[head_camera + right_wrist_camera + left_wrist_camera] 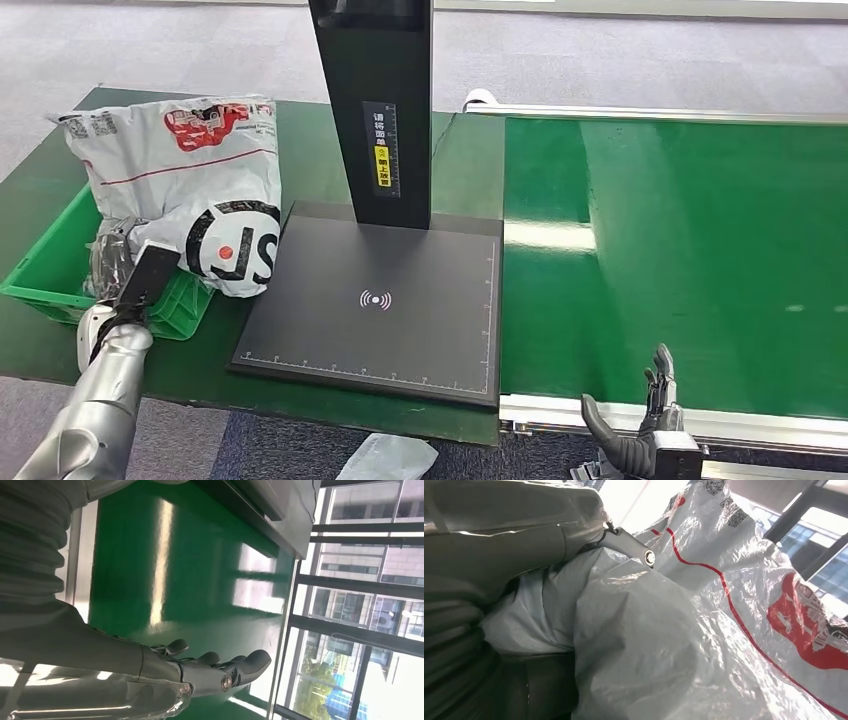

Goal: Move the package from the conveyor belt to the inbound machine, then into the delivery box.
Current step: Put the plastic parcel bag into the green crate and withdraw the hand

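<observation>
The package [232, 250], a grey-white plastic bag with black lettering and a red dot, is held by my left hand above the green delivery crate [40, 275]. My left hand [112, 262] is above the crate's near side, at the package's left end. In the left wrist view the grey-white plastic [634, 645] is bunched against my palm under my bent finger. My right hand [640, 430] is open, fingers spread, at the near rail of the green conveyor belt [680, 250], holding nothing [200, 672].
The large white bag with red print [180, 150] is the package. The inbound machine's black plate [380, 310] with its black column [375, 100] stands between crate and belt. A pale plastic bag [385, 458] lies on the floor below the table.
</observation>
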Robot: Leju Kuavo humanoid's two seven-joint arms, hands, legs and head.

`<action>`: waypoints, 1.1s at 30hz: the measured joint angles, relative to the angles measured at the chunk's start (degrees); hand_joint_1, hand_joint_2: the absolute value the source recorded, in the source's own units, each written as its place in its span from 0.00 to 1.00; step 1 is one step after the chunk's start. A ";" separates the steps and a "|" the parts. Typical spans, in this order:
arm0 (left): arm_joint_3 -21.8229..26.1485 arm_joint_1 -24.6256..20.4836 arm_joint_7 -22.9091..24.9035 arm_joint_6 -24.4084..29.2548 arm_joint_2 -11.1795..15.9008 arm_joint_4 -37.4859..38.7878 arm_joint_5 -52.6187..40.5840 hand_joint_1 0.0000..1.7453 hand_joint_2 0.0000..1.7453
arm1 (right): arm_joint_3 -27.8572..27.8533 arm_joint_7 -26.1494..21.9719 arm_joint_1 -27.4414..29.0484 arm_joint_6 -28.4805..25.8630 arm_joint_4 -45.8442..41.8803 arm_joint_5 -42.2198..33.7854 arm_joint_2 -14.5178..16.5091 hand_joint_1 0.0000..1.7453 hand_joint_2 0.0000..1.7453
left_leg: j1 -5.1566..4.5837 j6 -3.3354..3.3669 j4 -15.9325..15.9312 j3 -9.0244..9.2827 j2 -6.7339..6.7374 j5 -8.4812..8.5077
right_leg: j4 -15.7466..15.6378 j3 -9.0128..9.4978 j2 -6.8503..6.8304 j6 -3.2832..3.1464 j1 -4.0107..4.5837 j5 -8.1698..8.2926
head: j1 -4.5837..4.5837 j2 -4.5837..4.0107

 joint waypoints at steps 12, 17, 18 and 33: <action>2.77 0.37 4.11 2.70 0.14 -1.67 -2.33 1.00 1.00 | -2.49 0.00 0.70 1.41 -1.58 1.81 1.74 0.00 1.00 | 0.02 -0.01 0.00 0.03 0.00 0.00 | 0.00 0.01 0.01 -0.01 0.02 0.01 | 0.01 0.00; 3.85 -0.85 5.53 3.95 0.43 -3.30 -3.12 1.00 1.00 | -3.59 0.01 0.67 2.11 -1.94 2.54 2.35 0.00 1.00 | 0.03 -0.01 0.00 0.01 -0.01 0.00 | 0.00 -0.01 0.01 -0.01 0.03 0.01 | 0.00 0.00; 4.04 -1.16 6.03 3.95 0.54 -3.81 -3.35 1.00 1.00 | -3.82 0.01 0.66 2.26 -2.06 2.69 2.46 0.00 1.00 | 0.03 -0.01 0.00 0.01 -0.01 0.00 | 0.00 -0.01 0.01 -0.01 0.03 0.01 | 0.01 0.00; 6.40 -9.05 20.19 8.52 5.89 -3.20 -17.51 1.00 1.00 | -7.81 0.00 -0.32 6.19 -3.30 5.89 4.84 0.00 1.00 | 0.05 -0.01 0.00 0.00 0.00 0.00 | 0.01 -0.02 0.02 -0.01 0.05 0.01 | 0.01 0.00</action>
